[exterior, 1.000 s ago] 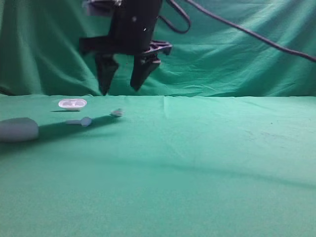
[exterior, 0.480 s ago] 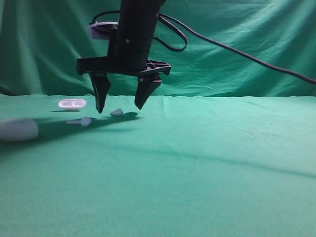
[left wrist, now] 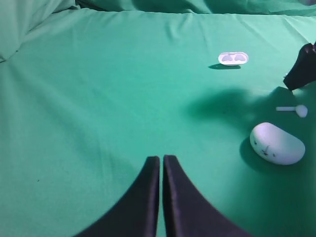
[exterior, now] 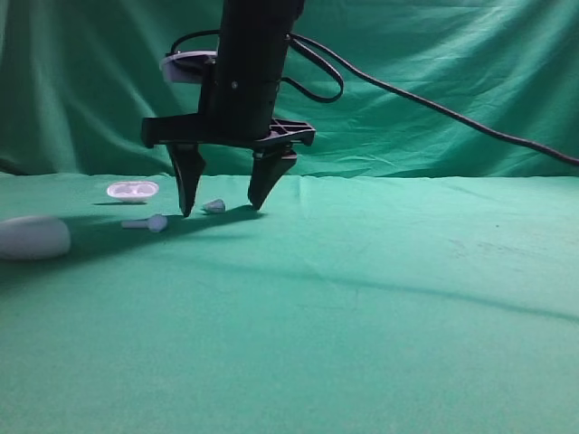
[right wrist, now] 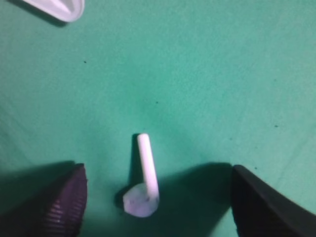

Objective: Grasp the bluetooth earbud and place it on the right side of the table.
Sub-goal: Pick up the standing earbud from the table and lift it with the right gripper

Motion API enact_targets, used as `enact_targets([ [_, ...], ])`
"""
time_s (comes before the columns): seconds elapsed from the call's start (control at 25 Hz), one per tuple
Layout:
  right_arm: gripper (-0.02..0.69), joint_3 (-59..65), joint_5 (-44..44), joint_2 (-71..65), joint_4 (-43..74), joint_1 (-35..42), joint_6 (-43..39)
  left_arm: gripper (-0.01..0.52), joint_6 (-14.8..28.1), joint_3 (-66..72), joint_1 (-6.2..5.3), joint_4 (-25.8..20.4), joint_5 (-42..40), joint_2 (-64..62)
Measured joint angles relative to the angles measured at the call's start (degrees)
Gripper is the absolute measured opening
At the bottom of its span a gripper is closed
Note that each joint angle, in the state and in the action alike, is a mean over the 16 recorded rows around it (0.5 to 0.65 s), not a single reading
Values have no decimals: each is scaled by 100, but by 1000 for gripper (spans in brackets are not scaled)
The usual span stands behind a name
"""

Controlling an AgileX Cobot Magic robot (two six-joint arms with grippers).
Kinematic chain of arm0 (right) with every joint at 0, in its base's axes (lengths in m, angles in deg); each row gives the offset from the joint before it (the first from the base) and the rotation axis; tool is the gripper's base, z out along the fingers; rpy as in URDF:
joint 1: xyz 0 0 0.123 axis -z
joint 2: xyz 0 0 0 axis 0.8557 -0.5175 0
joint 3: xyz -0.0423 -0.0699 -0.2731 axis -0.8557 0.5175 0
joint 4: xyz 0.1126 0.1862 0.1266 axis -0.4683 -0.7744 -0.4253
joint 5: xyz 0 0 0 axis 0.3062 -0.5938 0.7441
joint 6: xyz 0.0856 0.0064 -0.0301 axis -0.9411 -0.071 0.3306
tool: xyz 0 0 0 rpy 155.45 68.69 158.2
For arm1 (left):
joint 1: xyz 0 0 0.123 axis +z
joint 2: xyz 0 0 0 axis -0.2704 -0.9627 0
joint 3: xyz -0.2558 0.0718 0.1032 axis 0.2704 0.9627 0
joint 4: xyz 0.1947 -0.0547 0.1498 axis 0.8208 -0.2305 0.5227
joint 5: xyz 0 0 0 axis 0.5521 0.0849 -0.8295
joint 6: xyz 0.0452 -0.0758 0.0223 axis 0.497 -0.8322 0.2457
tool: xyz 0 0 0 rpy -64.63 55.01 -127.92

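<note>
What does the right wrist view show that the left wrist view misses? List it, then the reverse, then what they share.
Only the right wrist view: the right pincer open, its fingers either side of the bluetooth earbud lying between them. Only the left wrist view: the left pincer shut, the white case, a second earbud. Both: the green table and the white oval tray, just a corner of it in the right wrist view.

tray (right wrist: 54, 8): cut by top edge; case (exterior: 32, 237): cut by left edge
</note>
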Motion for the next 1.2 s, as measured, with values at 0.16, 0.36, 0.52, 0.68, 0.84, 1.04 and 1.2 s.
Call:
enact_targets([
  [0.16, 329, -19, -55, -9, -12, 0, -19, 0, 0, 0, 0, 0, 0, 0],
  [0.36, 206, -45, -150, -10, -28, 0, -39, 0, 0, 0, 0, 0, 0, 0],
  [0.52, 131, -101, -301, 20, -40, 0, -64, 0, 0, 0, 0, 0, 0, 0],
  [0.68, 114, -207, -595, 167, -21, 0, -104, 0, 0, 0, 0, 0, 0, 0],
  [0.84, 114, -315, -1071, 479, 94, 16, -145, 0, 0, 0, 0, 0, 0, 0],
  [1.04, 114, -394, -1696, 1095, 371, 164, -219, 0, 0, 0, 0, 0, 0, 0],
  [1.2, 114, -227, -2091, 1768, 616, 459, -269, 0, 0, 0, 0, 0, 0, 0],
])
